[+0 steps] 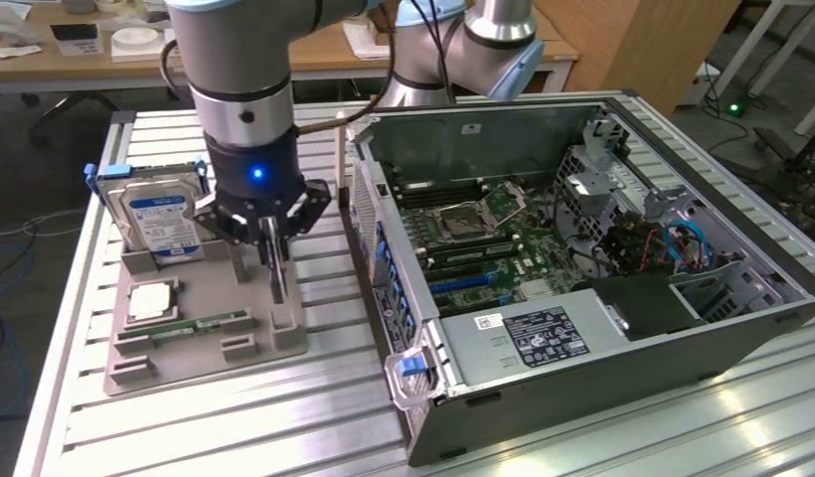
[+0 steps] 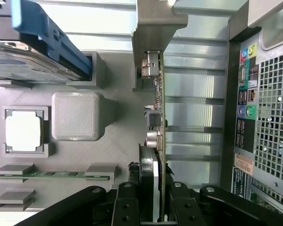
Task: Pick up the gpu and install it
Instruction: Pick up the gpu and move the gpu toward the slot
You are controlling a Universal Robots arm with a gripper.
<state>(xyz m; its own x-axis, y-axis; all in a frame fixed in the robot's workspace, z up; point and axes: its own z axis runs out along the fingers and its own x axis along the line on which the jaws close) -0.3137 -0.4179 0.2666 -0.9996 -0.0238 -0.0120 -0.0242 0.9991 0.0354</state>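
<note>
The gpu [image 2: 159,108] is held on edge just above the grey tray [image 1: 196,358], lifted out of its slot. The fingers [image 2: 126,207] of the gripper [image 1: 276,293] are closed on the card's two faces. The tray carries a hard drive [image 1: 162,219]. It rests on the counter [image 1: 248,417], beside the open computer case [image 1: 646,373].

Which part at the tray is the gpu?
Toward the exterior view's left from the open computer case lies a grey tray. The gpu is held on edge just above the tray's case-side rim, with the gripper shut on it. Unlike the boxy blue-labelled hard drive and small green memory stick, it is a thin card.
</note>
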